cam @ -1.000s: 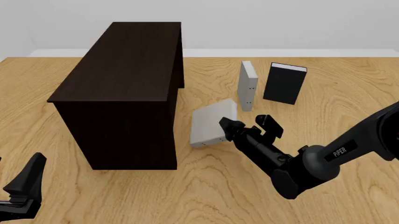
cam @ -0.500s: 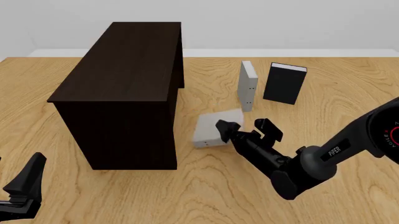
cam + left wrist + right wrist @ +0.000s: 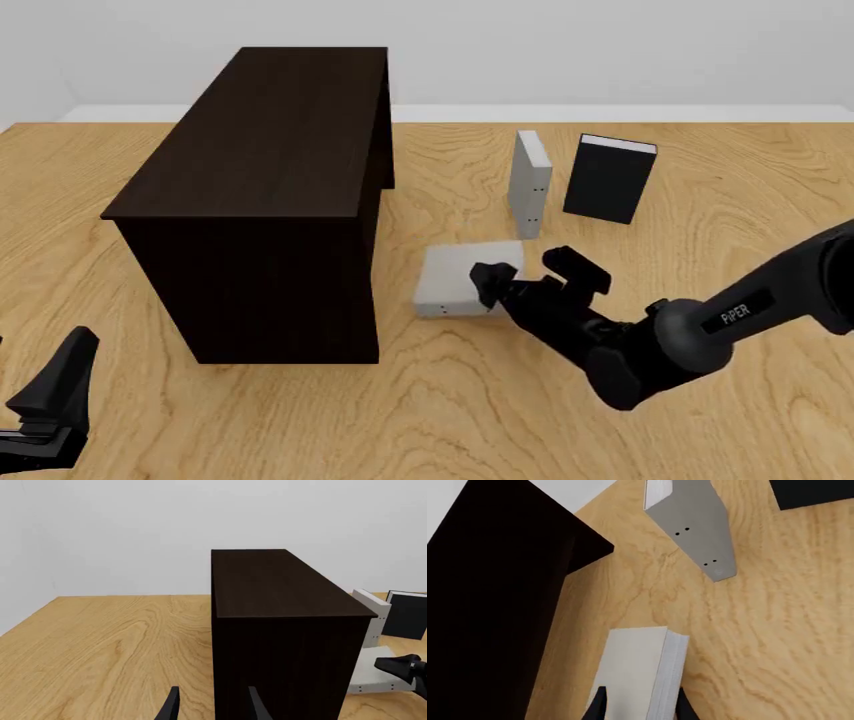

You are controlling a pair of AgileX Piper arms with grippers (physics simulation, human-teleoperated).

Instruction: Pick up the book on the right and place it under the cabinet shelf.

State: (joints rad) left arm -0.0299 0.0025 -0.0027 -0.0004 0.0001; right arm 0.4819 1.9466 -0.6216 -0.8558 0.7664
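One pale grey hardcover, the book (image 3: 462, 280), lay flat near the middle of the tabletop (image 3: 694, 200), just beside the cabinet shelf (image 3: 267, 190) and not yet under it. Judged rigid, light and smooth-covered, it would be best pinched across its white page edge. The right gripper (image 3: 534, 272) stood at that edge with jaws parted, gripping nothing. The near-identical grey book (image 3: 530, 183) and black book (image 3: 610, 178) stood upright toward the far edge. The left gripper (image 3: 210, 707) hung idle, jaws parted.
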